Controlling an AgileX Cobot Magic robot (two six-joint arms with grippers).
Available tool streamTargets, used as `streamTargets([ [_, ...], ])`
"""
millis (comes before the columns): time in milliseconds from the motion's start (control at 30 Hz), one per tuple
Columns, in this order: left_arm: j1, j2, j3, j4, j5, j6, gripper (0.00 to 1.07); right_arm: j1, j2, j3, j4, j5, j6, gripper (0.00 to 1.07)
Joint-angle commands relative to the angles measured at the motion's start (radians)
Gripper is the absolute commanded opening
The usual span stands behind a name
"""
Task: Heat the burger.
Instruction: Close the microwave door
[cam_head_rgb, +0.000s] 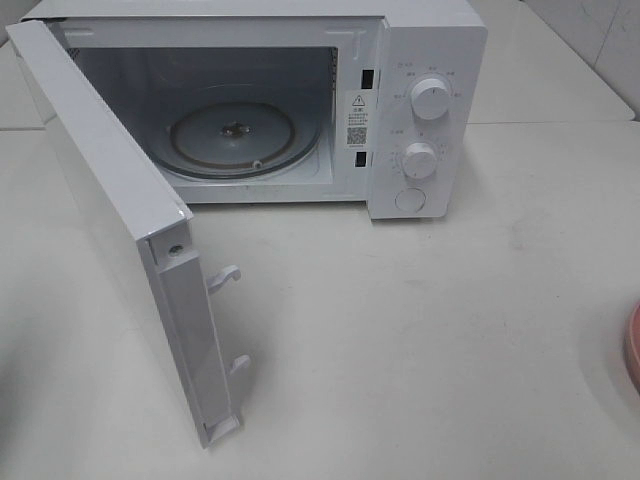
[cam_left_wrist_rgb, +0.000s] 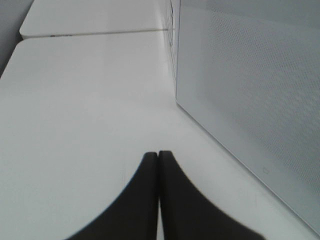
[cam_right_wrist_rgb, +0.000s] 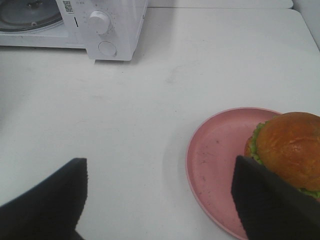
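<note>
While the microwave (cam_head_rgb: 300, 100) stands at the far edge of the white worktop (cam_head_rgb: 450, 330), its door (cam_head_rgb: 120, 220) hangs fully swung out toward the near left, two latch hooks (cam_head_rgb: 228, 277) showing on its free edge. Cavity: glass turntable (cam_head_rgb: 240, 140), bare. Control panel: two white dials (cam_head_rgb: 431, 98) over a round button (cam_head_rgb: 410, 199).

Left gripper (cam_left_wrist_rgb: 158, 155): jaws pressed together, tips touching, nothing between them; it hangs over bare worktop just beside the door's perforated outer face (cam_left_wrist_rgb: 250, 100).

Right gripper (cam_right_wrist_rgb: 160, 195): jaws spread wide, holding nothing.

Burger (cam_right_wrist_rgb: 287, 150): glossy brown bun over green lettuce, sitting on the pink plate (cam_right_wrist_rgb: 215, 155) near the worktop's right edge. One finger (cam_right_wrist_rgb: 270, 205) overlaps the burger in the right wrist view; contact cannot be judged.
</note>
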Motion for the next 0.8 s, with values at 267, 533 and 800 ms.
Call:
streamTargets([
  [267,0.002,0.2,0.085,0.016,-0.479,0.006,0.0,-0.007,-0.027,0.0,-0.002,-0.01,-0.011,0.76],
  [533,0.002,0.428,0.085,0.204,-0.746,-0.067,0.0,-0.007,-0.027,0.0,-0.002,-0.01,-0.011,0.76],
  [800,-0.018,0.603,0.082,0.342,-0.927,-0.186,0.0,-0.007,-0.027,0.0,-0.002,-0.01,-0.011,0.76],
])
